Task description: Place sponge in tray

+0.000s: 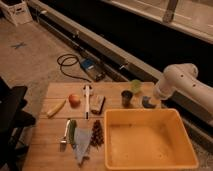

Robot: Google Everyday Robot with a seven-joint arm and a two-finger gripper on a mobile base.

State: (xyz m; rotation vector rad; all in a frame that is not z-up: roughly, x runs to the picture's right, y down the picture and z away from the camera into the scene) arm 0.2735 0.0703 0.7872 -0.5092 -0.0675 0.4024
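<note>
The blue-grey sponge (147, 102) is held in my gripper above the wooden table just behind the far right wall of the large yellow tray (150, 156). It is to the right of the dark cup (127, 97). My gripper (151, 98) reaches down from the white arm (176, 81) at the right and is at the sponge, partly covering it. The tray looks empty.
A pale green cup (136, 86) stands behind the dark cup. On the table's left lie an orange fruit (74, 99), a banana (56, 107), a white tool (87, 97), a brown block (97, 103), a pine cone (96, 132) and a grey cloth (82, 142). A black chair (10, 115) stands at the left.
</note>
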